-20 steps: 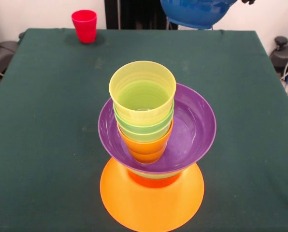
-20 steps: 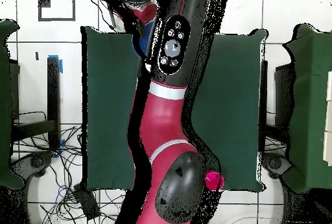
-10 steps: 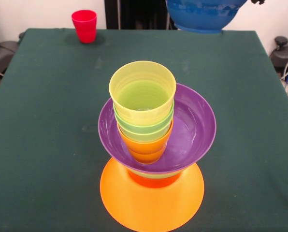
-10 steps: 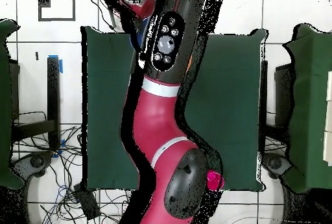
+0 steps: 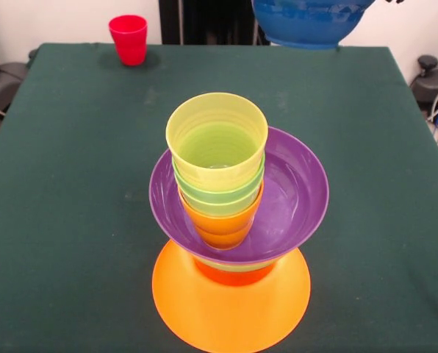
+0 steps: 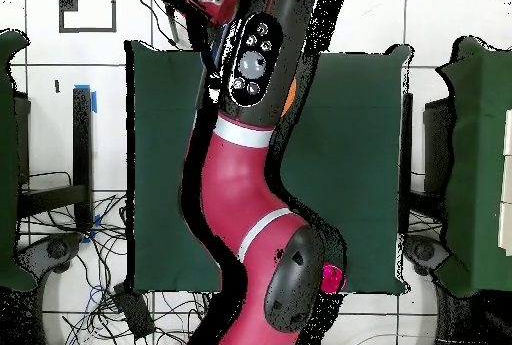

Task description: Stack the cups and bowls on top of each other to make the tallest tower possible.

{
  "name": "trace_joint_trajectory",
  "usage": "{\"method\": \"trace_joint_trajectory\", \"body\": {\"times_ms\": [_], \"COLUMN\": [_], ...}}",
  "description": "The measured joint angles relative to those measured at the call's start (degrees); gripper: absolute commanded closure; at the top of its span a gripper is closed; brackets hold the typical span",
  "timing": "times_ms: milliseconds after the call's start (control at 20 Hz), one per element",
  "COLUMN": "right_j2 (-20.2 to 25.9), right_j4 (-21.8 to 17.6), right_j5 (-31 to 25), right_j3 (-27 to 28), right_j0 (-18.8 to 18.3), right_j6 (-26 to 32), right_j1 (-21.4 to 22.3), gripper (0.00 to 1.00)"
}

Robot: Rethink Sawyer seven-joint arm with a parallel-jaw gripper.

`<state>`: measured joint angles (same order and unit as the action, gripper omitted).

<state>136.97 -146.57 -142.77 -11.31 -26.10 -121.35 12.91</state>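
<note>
blue bowl (image 5: 311,22) hangs above the tower (image 5: 234,220); red cup (image 5: 128,39) apart; gripper state unclear.

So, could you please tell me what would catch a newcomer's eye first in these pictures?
The tower near the table's front: nested cups standing in a purple bowl above a wide orange bowl. A blue bowl hangs in the air at the top edge, and a red cup stands alone at the far left corner.

Green table (image 5: 72,184) — tangled cables (image 6: 100,261) on floor
</note>
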Motion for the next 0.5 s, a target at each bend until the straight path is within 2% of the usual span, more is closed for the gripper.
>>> {"method": "trace_joint_trajectory", "body": {"times_ms": [500], "right_j2": [6.6], "right_j4": [-8.1], "right_j5": [0.0], "right_j3": [0.0], "right_j0": [-1.0], "right_j6": [3.2], "right_j1": [-0.8], "gripper": [1.0]}}
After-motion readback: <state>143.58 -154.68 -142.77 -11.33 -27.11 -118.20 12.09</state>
